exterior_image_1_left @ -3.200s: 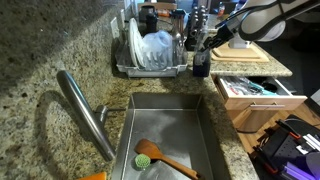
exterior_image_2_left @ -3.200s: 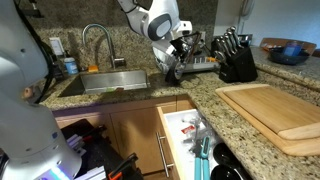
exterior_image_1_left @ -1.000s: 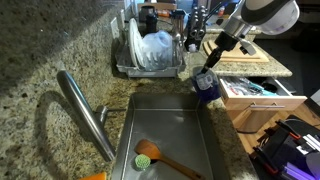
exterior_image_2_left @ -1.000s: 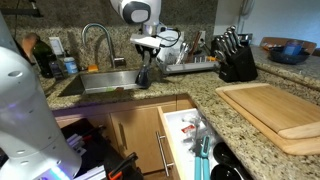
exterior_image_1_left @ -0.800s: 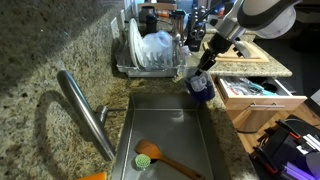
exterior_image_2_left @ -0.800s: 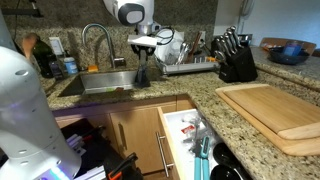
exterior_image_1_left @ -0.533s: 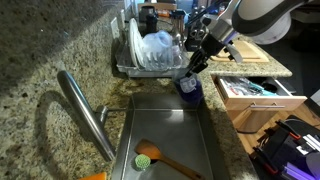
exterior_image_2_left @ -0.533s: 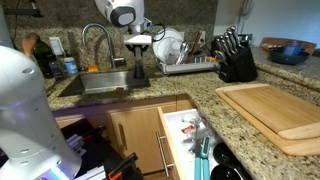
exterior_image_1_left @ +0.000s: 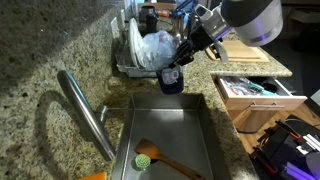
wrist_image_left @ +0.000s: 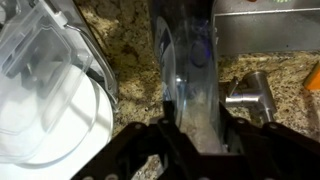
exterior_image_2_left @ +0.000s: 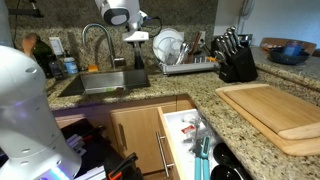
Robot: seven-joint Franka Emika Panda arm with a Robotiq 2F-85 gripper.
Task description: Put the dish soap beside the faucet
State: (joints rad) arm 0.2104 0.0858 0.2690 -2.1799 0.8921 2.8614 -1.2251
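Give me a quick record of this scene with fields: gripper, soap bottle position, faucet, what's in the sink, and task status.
gripper: shut on the dish soap
soap position: held in the air, by the end of the sink nearest the dish rack
faucet: at the sink's wall side
in sink: wooden spoon, green scrubber
task status: bottle not yet set beside the faucet

I count one faucet, one sink, two soap bottles, one dish rack, one spoon, one scrubber, one knife block, two cutting boards, one drawer.
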